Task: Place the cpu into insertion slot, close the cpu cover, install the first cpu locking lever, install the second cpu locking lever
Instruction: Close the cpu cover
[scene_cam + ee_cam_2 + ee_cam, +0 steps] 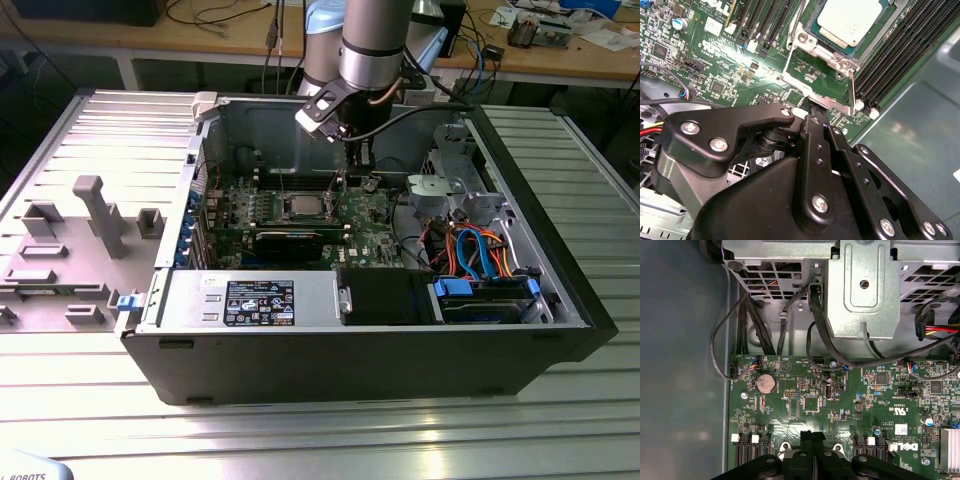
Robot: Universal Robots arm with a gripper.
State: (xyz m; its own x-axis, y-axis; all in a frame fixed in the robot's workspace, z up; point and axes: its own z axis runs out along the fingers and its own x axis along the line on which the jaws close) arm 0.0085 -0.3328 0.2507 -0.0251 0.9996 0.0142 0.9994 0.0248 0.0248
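One step looks done, with the cpu [852, 20] seated in the slot [827, 41] but the cover [811, 45] still open beside it, while both levers [789, 55] seem unlatched beside the cover and the gripper [812, 117], fingers pressed together on nothing I can see, sits just beside the cover's edge.

The motherboard [715, 60] is deep green, with small black chips and fine silver dots on it. The cpu [852, 20] has a pale silvery-grey top, and the cpu cover [825, 50] beside it is of shiny silver metal. The memory slots [905, 45] are black with white clips at the ends. The gripper [812, 111] is matt black with silver screws. In the exterior view the case [350, 360] is dark grey, the cables [480, 250] inside are blue and orange, and the table [300, 430] is silver-grey with a ribbed pattern. The round battery [765, 383] is silver
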